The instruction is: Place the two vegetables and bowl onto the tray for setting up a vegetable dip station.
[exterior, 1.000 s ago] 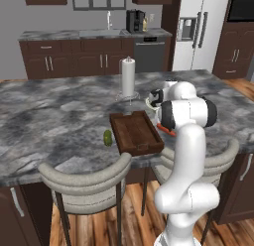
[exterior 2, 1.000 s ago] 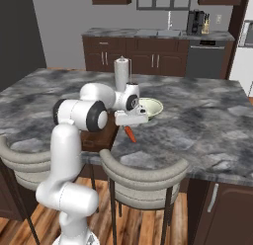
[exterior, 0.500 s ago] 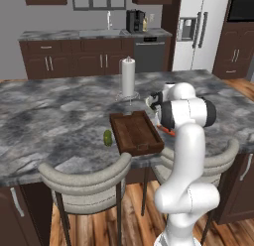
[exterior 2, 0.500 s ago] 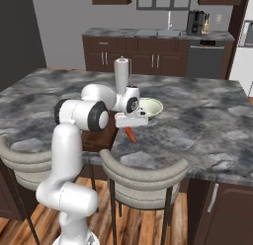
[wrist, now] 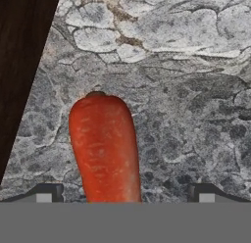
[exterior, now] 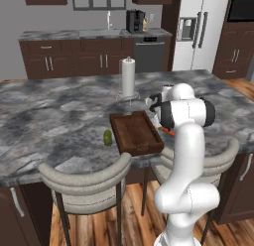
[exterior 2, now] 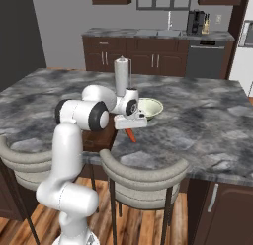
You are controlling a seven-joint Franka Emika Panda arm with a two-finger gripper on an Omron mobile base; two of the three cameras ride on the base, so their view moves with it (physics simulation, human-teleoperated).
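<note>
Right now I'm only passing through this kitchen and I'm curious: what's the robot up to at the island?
The arm is bent low over the carrot, which lies on the stone counter beside the tray. The gripper has its jaws open on either side of the carrot, gripping nothing yet. The tray holds nothing so far. The green vegetable lies off the tray's other side, and the bowl sits beyond the arm.

Glossy white arm [exterior: 184, 155], seemingly black joints

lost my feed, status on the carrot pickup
Gripper open, low over carrot on counter beside tray. Carrot between fingertips, not gripped. Nothing in the way.
</note>
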